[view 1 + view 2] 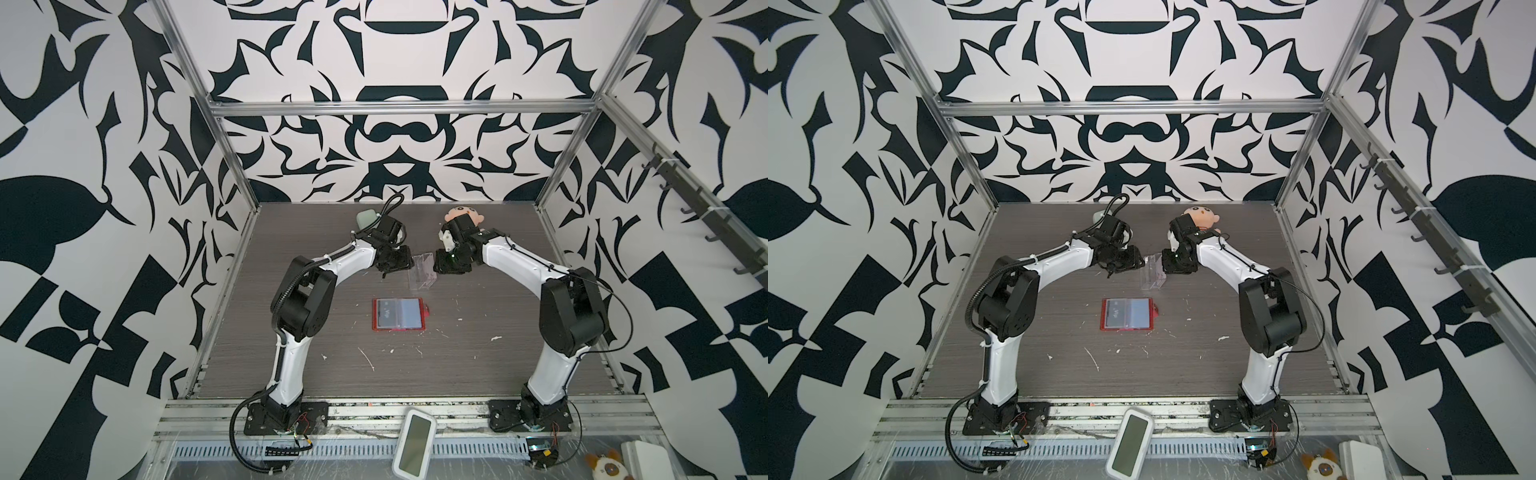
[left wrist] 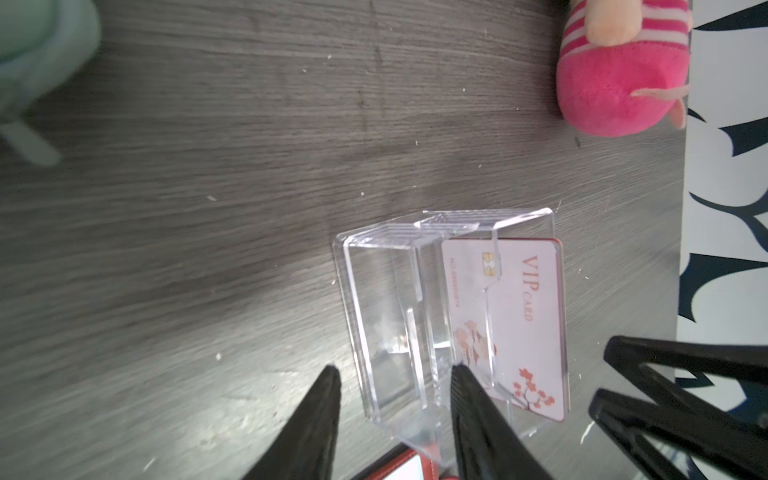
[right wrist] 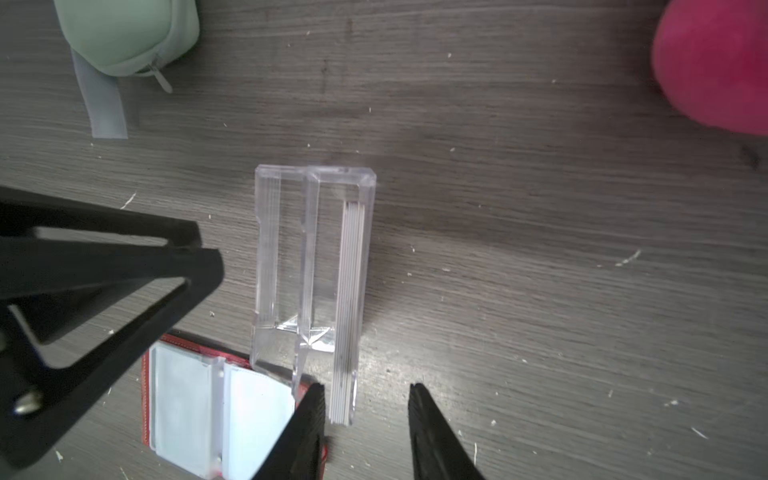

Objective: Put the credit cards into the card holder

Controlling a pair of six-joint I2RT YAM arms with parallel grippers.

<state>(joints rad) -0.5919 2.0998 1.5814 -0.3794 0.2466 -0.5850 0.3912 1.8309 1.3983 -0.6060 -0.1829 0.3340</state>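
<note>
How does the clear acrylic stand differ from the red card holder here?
The clear acrylic stand is transparent and stands upright; the red card holder has red edges and lies open flat. The stand keeps a stack of cards on edge in one compartment; the holder shows a VIP card flat under a sleeve. Both rest on the table.

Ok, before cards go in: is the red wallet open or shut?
Open: the red wallet lies spread flat on the table, its clear sleeves facing up.
</note>
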